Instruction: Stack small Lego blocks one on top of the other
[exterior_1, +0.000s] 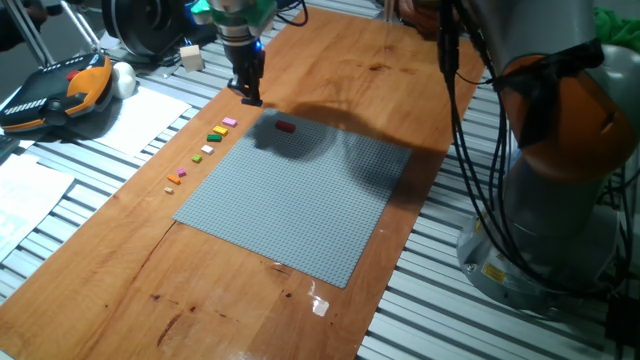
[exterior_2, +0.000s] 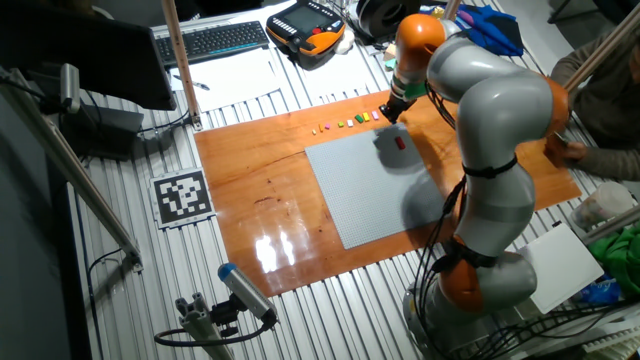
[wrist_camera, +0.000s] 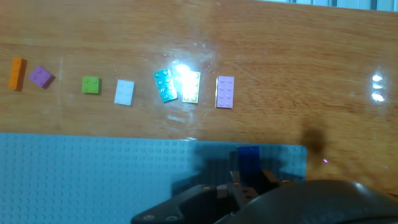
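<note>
At the far corner of the large flat grey studded baseplate (exterior_1: 300, 195): small bright blue rectangular plastic brick (wrist_camera: 248, 158), pinched between closed fingers of black two-finger gripper (exterior_1: 249, 97), well above the plate's edge. Nearby on the plate, apart from the gripper, small red plastic brick (exterior_1: 286, 127) lying flat. Beyond the plate's edge, on the wooden tabletop (exterior_1: 230, 290), row of small loose bricks: orange (wrist_camera: 17, 73), purple (wrist_camera: 41, 76), green (wrist_camera: 91, 84), white (wrist_camera: 124, 92), teal (wrist_camera: 165, 85), yellow (wrist_camera: 191, 86), pink (wrist_camera: 225, 92).
</note>
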